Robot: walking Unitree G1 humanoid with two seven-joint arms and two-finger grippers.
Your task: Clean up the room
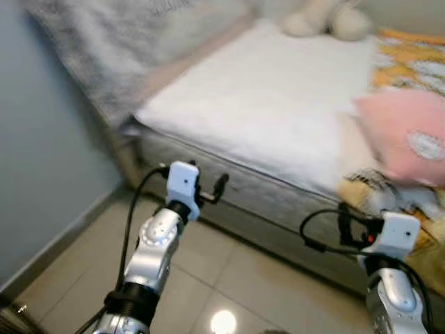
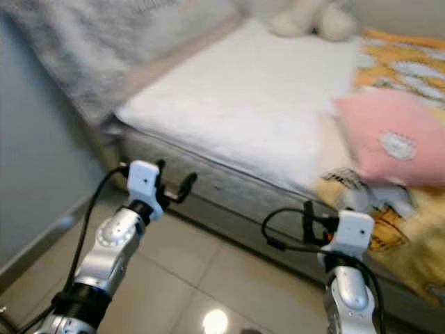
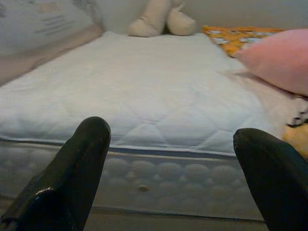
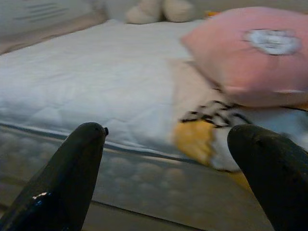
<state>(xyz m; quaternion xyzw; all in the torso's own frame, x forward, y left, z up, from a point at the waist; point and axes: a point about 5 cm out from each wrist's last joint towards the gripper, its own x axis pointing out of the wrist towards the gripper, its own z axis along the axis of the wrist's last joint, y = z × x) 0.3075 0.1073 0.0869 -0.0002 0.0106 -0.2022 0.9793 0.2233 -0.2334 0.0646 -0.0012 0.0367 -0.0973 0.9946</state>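
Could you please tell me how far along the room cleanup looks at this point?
Barely started. Nothing looks tidied yet: the pink pillow lies askew on the crumpled yellow blanket, and a plush toy sits at the far end of the bed. Nothing is in hand; the left gripper and right gripper are open, held before the bed's edge.

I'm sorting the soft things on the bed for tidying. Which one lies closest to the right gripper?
The pink pillow, resting on the yellow patterned blanket just ahead of the right gripper. The cream plush toy sits far back at the head of the bed.
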